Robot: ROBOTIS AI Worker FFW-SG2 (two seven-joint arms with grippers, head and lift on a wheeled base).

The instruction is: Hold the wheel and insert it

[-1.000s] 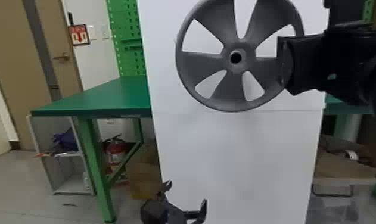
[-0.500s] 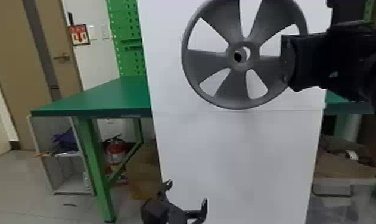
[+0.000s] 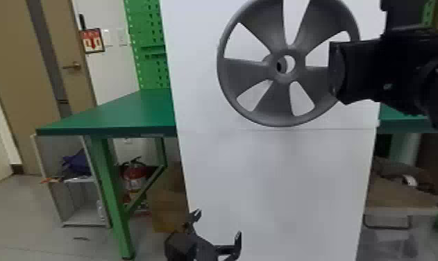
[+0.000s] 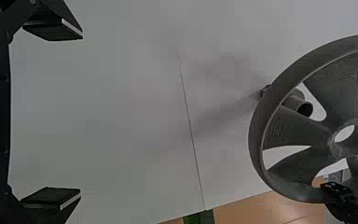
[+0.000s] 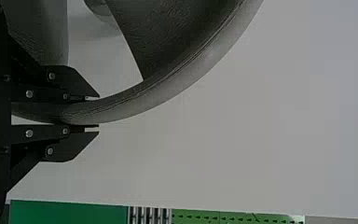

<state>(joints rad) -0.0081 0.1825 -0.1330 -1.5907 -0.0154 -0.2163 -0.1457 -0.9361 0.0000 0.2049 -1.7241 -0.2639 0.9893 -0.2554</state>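
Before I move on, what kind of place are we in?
Probably a workshop or robotics lab: there's a green workbench, a perforated green panel behind it, and a fire extinguisher on the floor side beneath, near an open shelf unit.

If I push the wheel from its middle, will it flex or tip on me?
The wheel looks stiff: its broad spokes and round rim show no sag. The large gaps between spokes suggest it is fairly light for its size. It may well twist, since the right gripper holds just one side of the rim.
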